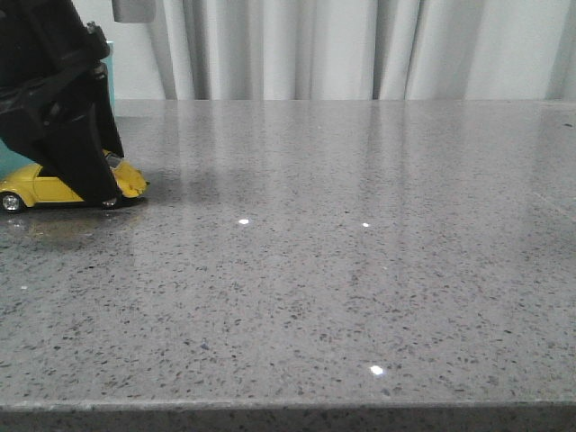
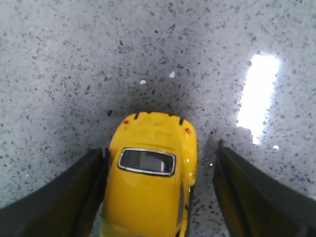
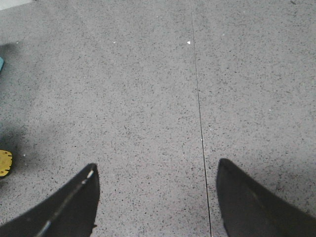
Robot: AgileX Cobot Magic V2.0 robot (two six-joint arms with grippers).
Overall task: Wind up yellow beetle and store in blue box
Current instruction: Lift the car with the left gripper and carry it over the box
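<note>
Straddling the beetle (image 2: 148, 177), the left gripper (image 2: 158, 197) stands with jaws apart, one finger against the car's side and the other clear of it, likely set to clamp and drag it for winding. Beetle sits wheels-down on the table (image 1: 360, 288) at far left, the box (image 1: 11, 160) just behind. Well away, the right gripper (image 3: 155, 202) hangs spread over bare stone.

A staged test or lab bench rather than a lived-in room; a broad polished grey speckled stone tabletop (image 1: 360, 270) reflecting overhead lights; plain pale pleated curtains (image 1: 360, 49) closing off the whole backdrop; a thin straight seam (image 3: 199, 123) crossing the slab.
</note>
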